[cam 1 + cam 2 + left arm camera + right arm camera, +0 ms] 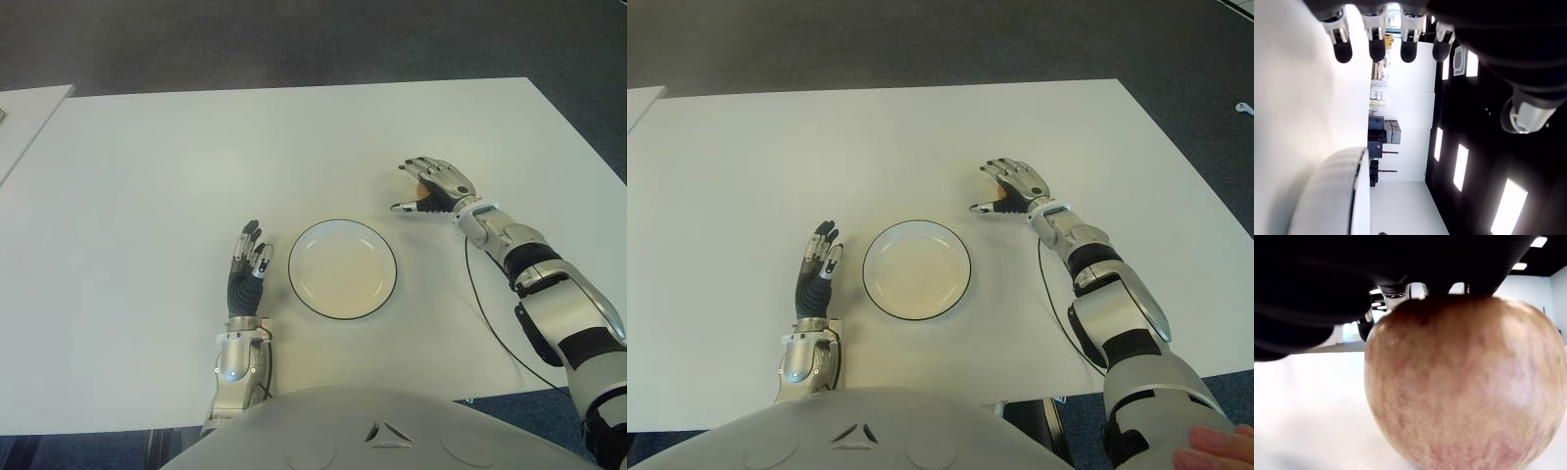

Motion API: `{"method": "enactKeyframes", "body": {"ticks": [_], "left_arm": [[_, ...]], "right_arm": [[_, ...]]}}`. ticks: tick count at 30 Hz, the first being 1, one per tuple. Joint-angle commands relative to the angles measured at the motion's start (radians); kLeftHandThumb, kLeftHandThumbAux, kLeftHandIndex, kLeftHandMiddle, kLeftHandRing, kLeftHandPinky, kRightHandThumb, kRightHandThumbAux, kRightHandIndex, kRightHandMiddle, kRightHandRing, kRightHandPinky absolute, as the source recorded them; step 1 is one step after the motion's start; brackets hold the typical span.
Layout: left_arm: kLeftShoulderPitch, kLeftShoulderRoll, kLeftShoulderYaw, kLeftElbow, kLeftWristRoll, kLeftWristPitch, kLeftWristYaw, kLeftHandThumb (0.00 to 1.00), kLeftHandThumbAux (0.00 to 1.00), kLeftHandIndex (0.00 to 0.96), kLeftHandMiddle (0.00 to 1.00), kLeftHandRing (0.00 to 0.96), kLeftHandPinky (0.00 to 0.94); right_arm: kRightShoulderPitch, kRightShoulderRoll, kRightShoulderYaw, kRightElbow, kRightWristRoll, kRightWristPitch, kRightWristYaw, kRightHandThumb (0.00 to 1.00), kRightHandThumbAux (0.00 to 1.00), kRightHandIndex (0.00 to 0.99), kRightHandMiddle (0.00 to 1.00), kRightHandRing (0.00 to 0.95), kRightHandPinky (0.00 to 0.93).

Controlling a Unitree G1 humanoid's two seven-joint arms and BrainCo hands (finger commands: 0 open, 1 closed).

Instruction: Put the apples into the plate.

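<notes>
- Right robot hand (431,188) cupped over an apple (1464,382) on the white tabletop (147,176), toward the right edge, past the plate's far right rim.
- Fingers open over the apple's top; apple apparently resting on the tabletop, not lifted.
- Plate (342,268) bare, near the middle of the front edge, just apart from that hand.
- Left robot hand (247,266) beside the plate's left rim, fingers straight and relaxed, holding nothing.
- Apple likely firm, round, smooth-skinned and moderately heavy: prone to rolling or slipping if pinched only at the top; better taken around the widest part, fingers opposing the thumb.
- Eye views: only a sliver of orange between the fingers, plus the whole layout.
- Right wrist view: blotchy red-yellow skin up close, fingers over the crown, tabletop beneath.
- Left wrist view: four fingertips (1376,49) extended, plate rim alongside.
</notes>
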Motion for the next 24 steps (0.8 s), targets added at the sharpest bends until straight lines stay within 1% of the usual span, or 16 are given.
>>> {"method": "enactKeyframes", "body": {"ticks": [1, 11, 15, 24], "left_arm": [[0.014, -0.018, 0.013, 0.051, 0.001, 0.025, -0.003, 0.044, 0.425, 0.000, 0.000, 0.000, 0.000], [0.006, -0.012, 0.021, 0.064, -0.006, 0.018, -0.013, 0.037, 0.428, 0.000, 0.000, 0.000, 0.000], [0.005, -0.010, 0.028, 0.069, -0.011, 0.013, -0.014, 0.035, 0.423, 0.000, 0.000, 0.000, 0.000], [0.002, -0.011, 0.039, 0.078, -0.023, 0.012, -0.032, 0.047, 0.434, 0.000, 0.000, 0.000, 0.000]], "right_arm": [[-0.011, 0.029, 0.010, 0.040, 0.017, 0.022, 0.014, 0.247, 0.254, 0.000, 0.000, 0.000, 0.000], [-0.021, 0.042, 0.008, 0.082, 0.043, 0.036, 0.023, 0.248, 0.299, 0.000, 0.000, 0.000, 0.000], [-0.027, 0.046, 0.001, 0.115, 0.061, 0.059, 0.035, 0.251, 0.316, 0.000, 0.000, 0.000, 0.000], [-0.032, 0.056, 0.004, 0.137, 0.083, 0.093, 0.044, 0.261, 0.342, 0.000, 0.000, 0.000, 0.000]]}}
